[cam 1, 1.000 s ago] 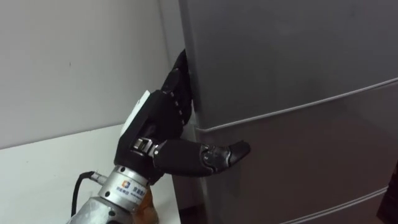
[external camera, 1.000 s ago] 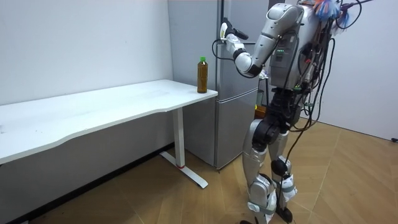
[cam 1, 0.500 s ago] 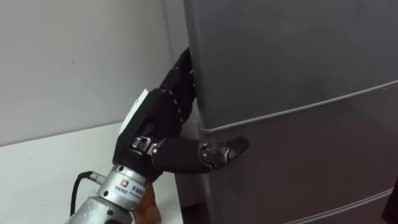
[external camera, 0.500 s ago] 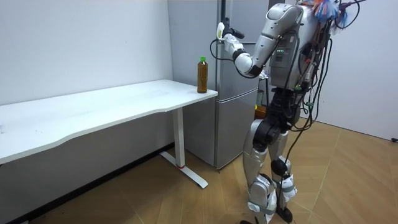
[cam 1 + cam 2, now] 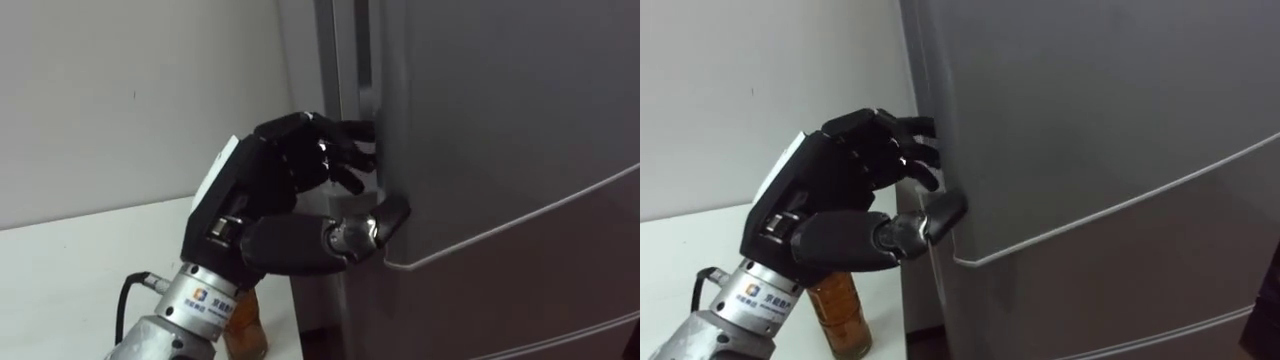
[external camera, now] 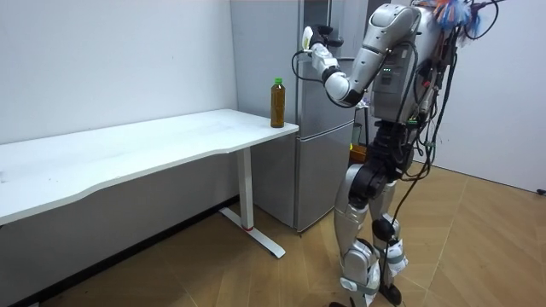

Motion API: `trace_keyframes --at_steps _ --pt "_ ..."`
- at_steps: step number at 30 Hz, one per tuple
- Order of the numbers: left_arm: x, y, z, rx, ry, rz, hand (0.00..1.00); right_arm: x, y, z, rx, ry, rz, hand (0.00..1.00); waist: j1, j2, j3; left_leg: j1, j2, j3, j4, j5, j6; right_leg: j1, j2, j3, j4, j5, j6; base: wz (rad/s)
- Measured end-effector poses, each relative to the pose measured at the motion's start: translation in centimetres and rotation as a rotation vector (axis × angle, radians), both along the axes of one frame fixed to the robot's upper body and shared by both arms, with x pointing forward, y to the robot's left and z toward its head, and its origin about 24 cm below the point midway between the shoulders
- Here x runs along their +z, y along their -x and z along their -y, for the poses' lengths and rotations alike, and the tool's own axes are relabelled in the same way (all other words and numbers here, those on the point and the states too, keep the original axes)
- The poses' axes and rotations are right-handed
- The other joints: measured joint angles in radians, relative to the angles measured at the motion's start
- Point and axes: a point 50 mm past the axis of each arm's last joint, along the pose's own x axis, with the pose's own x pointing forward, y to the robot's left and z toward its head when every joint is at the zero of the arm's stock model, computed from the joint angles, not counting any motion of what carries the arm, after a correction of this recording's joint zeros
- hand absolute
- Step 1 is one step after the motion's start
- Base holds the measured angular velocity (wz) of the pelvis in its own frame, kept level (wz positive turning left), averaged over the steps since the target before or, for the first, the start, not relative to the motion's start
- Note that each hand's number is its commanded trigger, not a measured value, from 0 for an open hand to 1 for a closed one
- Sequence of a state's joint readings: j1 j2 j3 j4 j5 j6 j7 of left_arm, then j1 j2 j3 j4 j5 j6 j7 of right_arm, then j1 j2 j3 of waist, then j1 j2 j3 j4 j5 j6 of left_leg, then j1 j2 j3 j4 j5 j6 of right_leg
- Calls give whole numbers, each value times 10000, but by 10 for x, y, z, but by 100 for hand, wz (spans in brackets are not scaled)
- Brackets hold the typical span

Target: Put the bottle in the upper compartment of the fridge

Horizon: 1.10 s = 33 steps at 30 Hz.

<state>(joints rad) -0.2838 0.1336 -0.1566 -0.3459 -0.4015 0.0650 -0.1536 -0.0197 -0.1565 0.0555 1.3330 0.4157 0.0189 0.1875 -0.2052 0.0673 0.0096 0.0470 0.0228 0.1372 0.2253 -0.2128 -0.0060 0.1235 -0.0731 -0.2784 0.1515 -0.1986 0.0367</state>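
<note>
The robot stands upright on the wooden floor (image 6: 478, 230), close in front of the tall grey metal fridge (image 6: 320, 170), with its left arm raised to the fridge's top section. The left hand (image 5: 270, 185), black with a silver wrist, is at the left edge of the fridge's flat grey upper door (image 5: 480, 100). Its fingers (image 5: 345, 135) are curled, with their tips hooked against that edge. The thumb (image 5: 372, 225) presses flat on the door's front face, just above the seam over the grey lower door (image 5: 520, 290). The door's edge therefore sits pinched between thumb and fingers. A narrow dark gap runs down between this edge and the fridge's body, above the fingers.

The clear plastic bottle (image 6: 277, 102), filled with amber-brown liquid and closed with a green cap, is in neither hand. It stands upright on the corner of the long white table (image 6: 153, 141) nearest the fridge, just beside the fridge's left side. In the eye views its lower part shows directly under the left wrist, apart from the hand. The table runs away from the fridge along the plain white wall (image 5: 130, 90), which meets the fridge's left side behind the hand.
</note>
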Motion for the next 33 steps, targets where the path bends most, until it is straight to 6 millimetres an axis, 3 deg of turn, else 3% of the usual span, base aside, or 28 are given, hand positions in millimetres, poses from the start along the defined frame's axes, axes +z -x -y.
trace_keyframes --at_steps 7,10,12,33 --pt "2 3 4 -392 -99 178 48 0 1 0 -146 -56 -17 0 1 33 -18 5 -1 20 4 6 8 2 -1 21 10 17 1 0" --pt "2 3 5 -453 -116 210 24 0 1 0 -149 -54 -15 0 -1 35 -7 6 0 24 4 6 8 2 -1 21 5 17 1 0" --pt "3 4 5 -469 -114 224 0 0 1 0 -149 -50 -14 0 -7 15 14 7 0 29 4 6 8 1 -1 9 1 17 1 0" --pt "5 7 9 -667 -111 397 0 0 1 1 -173 -29 30 0 -17 33 36 2 1 88 -8 6 8 -26 -2 50 -4 16 3 0"
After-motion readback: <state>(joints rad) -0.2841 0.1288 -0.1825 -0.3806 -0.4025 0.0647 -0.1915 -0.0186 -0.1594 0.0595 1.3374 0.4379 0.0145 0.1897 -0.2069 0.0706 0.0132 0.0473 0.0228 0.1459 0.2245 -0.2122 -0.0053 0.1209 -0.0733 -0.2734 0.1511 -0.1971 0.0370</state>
